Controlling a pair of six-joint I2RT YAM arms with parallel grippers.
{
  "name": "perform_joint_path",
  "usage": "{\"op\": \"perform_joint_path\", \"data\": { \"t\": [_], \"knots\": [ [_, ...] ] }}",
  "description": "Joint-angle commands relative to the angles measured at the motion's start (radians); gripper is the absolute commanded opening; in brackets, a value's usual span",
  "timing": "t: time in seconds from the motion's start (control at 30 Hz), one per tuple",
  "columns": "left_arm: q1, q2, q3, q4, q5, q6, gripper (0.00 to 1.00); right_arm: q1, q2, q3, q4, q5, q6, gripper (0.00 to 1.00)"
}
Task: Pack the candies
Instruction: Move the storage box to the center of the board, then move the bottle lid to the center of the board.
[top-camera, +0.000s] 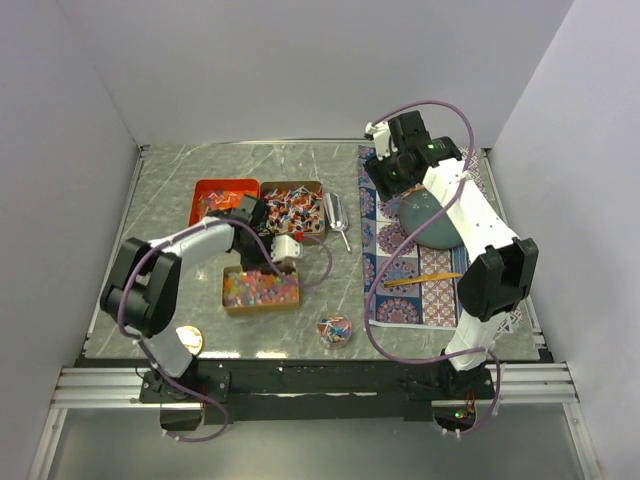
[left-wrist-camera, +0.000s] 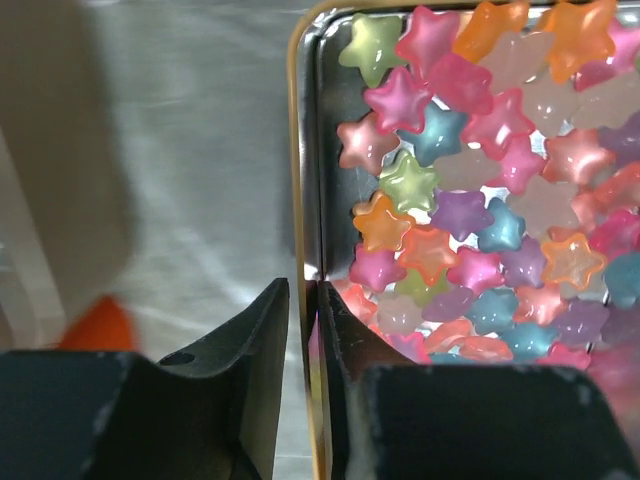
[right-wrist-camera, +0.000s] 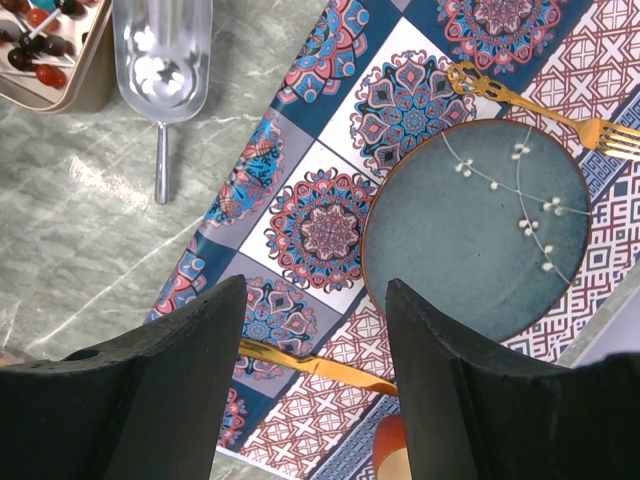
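As my left hand (left-wrist-camera: 303, 320) narrowly pinched the tin (left-wrist-camera: 297, 150) by its rim, the star candies (left-wrist-camera: 470, 200) lay just inside it, toward the bench's near edge, left of centre; my right hand (right-wrist-camera: 315, 330), wide, hovered well apart near the far-right corner.

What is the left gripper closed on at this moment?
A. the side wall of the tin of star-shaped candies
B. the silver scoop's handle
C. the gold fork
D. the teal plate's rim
A: in the left wrist view the left gripper has one finger inside the tin, beside the star candies, and one outside, with the tin's wall pinched between them.
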Motion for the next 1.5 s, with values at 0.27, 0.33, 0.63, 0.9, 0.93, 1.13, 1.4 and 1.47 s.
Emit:
{"op": "perform_joint_path", "data": {
  "t": [0.27,0.33,0.63,0.9,0.93,1.13,1.4,1.47],
  "knots": [
    [0.037,-0.004,0.311,-0.152,0.094,0.104,0.47,-0.008,-0.048,0.009,0.006,0.008,-0.015,0.65],
    [0.037,-0.068,0.377,-0.23,0.125,0.042,0.58,-0.011,-0.056,-0.006,0.002,-0.003,-0.021,0.65],
    [0.114,-0.306,0.27,-0.274,0.073,-0.238,0.66,0.0,-0.357,-0.513,0.192,-0.375,-0.39,0.64],
    [0.497,-0.359,0.149,-0.662,-0.01,0.062,0.68,0.075,-0.395,-0.614,0.163,-0.391,-0.363,0.66],
    [0.587,-0.354,0.138,-0.692,-0.025,0.106,0.68,0.075,-0.395,-0.609,0.166,-0.403,-0.336,0.66],
    [0.816,-0.392,-0.015,-0.718,-0.051,0.359,0.97,0.147,-0.406,-0.607,0.178,-0.365,-0.418,0.74],
    [0.863,-0.478,-0.267,-0.546,-0.094,0.455,0.98,0.316,-0.328,-0.436,0.241,-0.371,-0.34,0.75],
    [0.864,-0.491,-0.314,-0.505,-0.082,0.453,0.99,0.32,-0.292,-0.394,0.223,-0.382,-0.32,0.75]
  ]
}}
